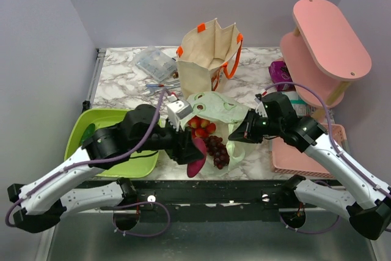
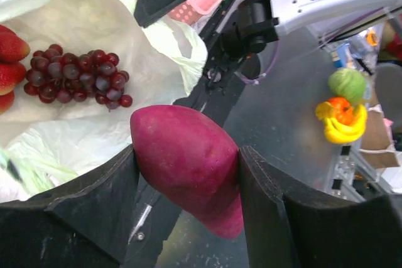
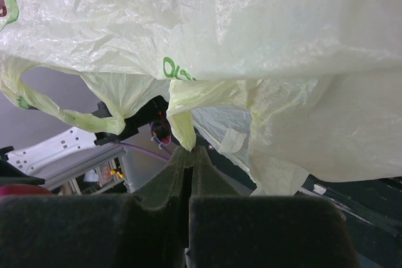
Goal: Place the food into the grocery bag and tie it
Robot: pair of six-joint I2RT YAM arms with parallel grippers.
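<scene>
sweet potato (image 2: 182, 155) gripped inside left end effector (image 2: 188, 177).

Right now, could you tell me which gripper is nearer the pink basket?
Right. The right gripper pinches the grocery bag just left of the pink basket; the left gripper, holding the sweet potato, is farther left across the bag.

The grocery bag (image 3: 264, 42) is seen as thin, crinkled, translucent plastic film with a faint sheen. The sweet potato (image 2: 185, 161) is shown with smooth, matt skin, and the grapes (image 2: 78, 76) with small glossy highlights. The tabletop (image 1: 119, 87) is finished in a smooth marble pattern; the tote (image 1: 201, 59) is rendered in matt beige fabric.
</scene>
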